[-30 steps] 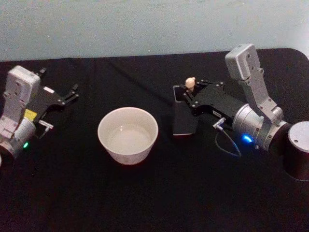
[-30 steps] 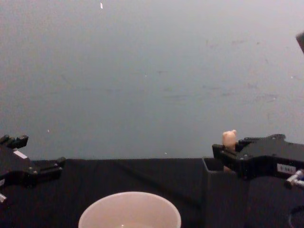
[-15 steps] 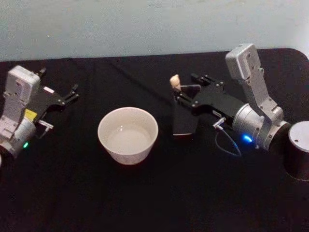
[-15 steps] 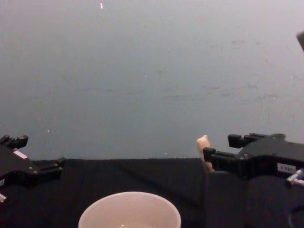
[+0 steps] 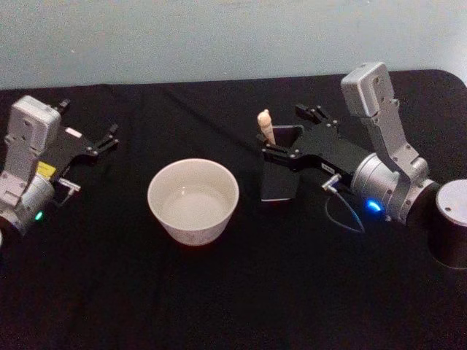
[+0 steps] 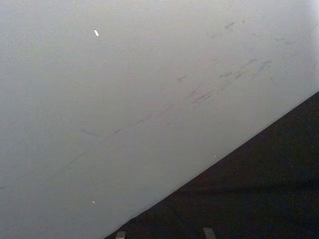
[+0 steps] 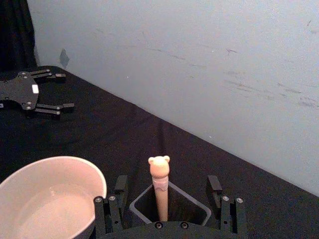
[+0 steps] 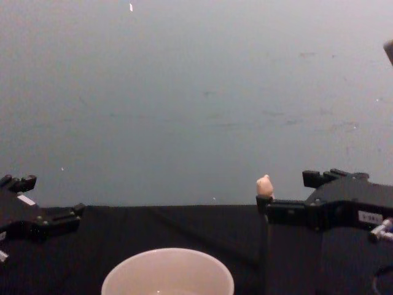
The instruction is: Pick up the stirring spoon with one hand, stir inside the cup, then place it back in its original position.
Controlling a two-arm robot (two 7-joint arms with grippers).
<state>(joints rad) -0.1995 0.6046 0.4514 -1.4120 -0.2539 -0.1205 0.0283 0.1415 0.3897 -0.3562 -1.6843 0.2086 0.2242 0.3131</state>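
The right end effector (image 7: 167, 206) is observed with its fingers spread wide, one on each side of the dark grey holder (image 7: 189, 209). The stirring spoon (image 7: 160, 191) stands in that holder, between the fingers but touched by neither, its beige handle and animal-head top projecting above the rim and leaning towards the cup. No grip is established. The fingers appear to have opened astride the handle, letting go of it below the figure; this is judged the release stage, with the spoon now returned to the holder. The cup (image 5: 193, 202) rests on the black surface (image 5: 233, 292) just beside the holder, on the left of the right end effector. The left end effector (image 5: 102, 144) is parked well apart, its fingers open and empty.
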